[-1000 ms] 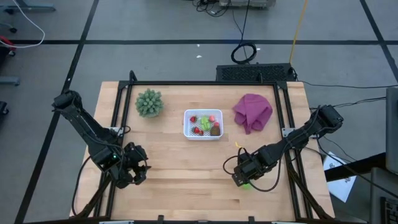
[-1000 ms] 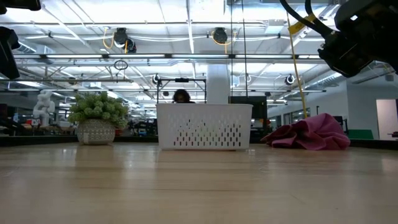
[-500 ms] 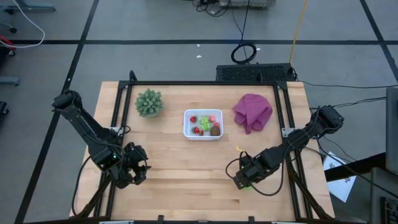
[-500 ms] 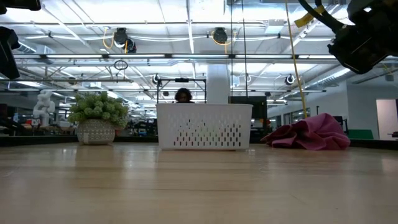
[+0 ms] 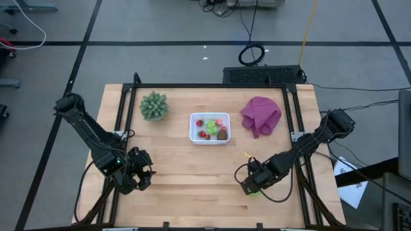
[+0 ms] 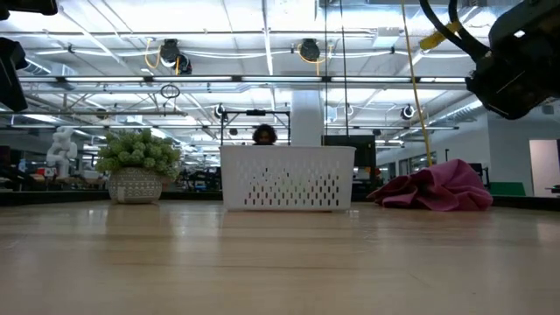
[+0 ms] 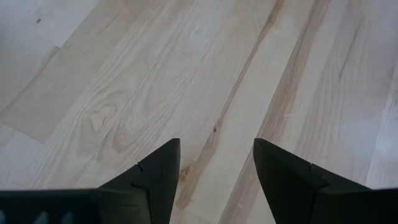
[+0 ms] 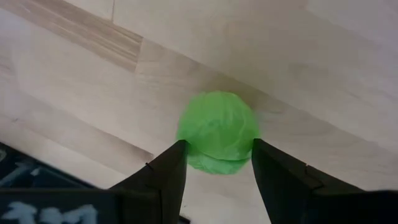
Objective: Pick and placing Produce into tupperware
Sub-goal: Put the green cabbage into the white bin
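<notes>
Straddling the green cabbage (image 8: 217, 132) at the surface's near right, your right gripper (image 8: 216, 163) stands spread; it looks light, round, slippery, so pinch across its widest middle.

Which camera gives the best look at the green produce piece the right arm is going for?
The right wrist view: the green piece sits between the right hand's open fingers. The high view shows only a green sliver under that hand; the low and left wrist views miss it.

grey floor (image 5: 160, 25); ceiling lights (image 6: 262, 52); white pillar (image 6: 307, 114)
</notes>
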`<act>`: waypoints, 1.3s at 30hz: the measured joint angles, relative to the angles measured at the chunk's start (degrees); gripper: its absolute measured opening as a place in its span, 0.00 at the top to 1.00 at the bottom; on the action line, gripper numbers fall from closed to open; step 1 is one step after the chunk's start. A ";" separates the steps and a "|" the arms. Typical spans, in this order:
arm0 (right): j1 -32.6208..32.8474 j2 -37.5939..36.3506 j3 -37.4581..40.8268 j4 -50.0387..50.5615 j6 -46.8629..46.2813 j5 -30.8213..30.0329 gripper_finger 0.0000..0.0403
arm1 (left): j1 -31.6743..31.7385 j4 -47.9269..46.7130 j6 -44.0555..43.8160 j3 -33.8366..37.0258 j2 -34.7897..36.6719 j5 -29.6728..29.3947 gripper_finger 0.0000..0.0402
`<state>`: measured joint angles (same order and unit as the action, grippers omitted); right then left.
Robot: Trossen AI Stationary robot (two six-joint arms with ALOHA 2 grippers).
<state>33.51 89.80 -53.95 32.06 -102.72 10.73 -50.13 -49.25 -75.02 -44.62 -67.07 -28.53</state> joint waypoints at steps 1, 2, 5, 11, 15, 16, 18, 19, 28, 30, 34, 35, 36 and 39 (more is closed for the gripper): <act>0.10 -0.10 0.77 -1.53 -0.09 0.01 0.58 | 0.00 0.00 0.00 0.00 0.00 0.00 0.48; 0.18 -0.14 1.50 -3.13 -0.13 0.08 0.58 | 0.00 0.02 0.00 0.00 0.00 0.00 0.48; 0.31 -0.13 3.36 -6.90 -0.72 0.08 0.58 | 0.00 0.02 0.00 0.00 0.00 0.00 0.48; 0.31 -0.06 3.65 -7.17 -0.28 -0.01 0.58 | 0.00 0.04 -0.09 0.00 0.00 0.00 0.48; 0.31 -0.02 3.67 -6.94 -0.15 -0.18 0.58 | 0.00 0.07 -0.11 0.00 0.00 0.02 0.48; 0.31 -0.02 3.67 -6.82 -0.04 -0.41 0.58 | 0.00 0.07 -0.11 0.00 0.00 0.02 0.48; 0.31 -0.02 3.67 -6.46 0.21 -1.63 0.58 | 0.00 0.07 -0.14 0.00 0.00 0.02 0.48; 0.26 0.00 3.71 -6.36 0.60 -1.89 0.58 | 0.00 0.07 -0.15 0.00 0.00 0.02 0.48; -2.50 0.05 3.76 -4.36 6.00 -3.27 0.58 | 0.00 0.07 -0.24 0.00 0.00 0.02 0.48; -3.23 0.16 3.76 -3.39 7.64 -3.91 0.58 | 0.00 0.07 -0.24 0.00 0.00 0.02 0.48; -4.36 0.43 4.22 -1.54 9.69 -3.79 0.58 | 0.00 0.04 -0.23 0.00 0.00 0.03 0.48; -4.63 0.24 3.89 -1.82 10.16 -3.78 0.58 | 0.00 0.07 -0.23 0.00 0.00 0.04 0.48; -4.74 0.18 3.84 -1.86 10.49 -3.48 0.59 | 0.00 0.04 -0.22 0.00 0.00 0.04 0.48; -4.65 0.25 4.12 -0.84 11.76 -3.37 0.62 | 0.00 0.04 -0.22 0.00 0.00 0.04 0.48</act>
<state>28.86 90.04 -49.83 31.22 -90.96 7.35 -50.13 -49.21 -75.24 -44.62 -67.07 -28.49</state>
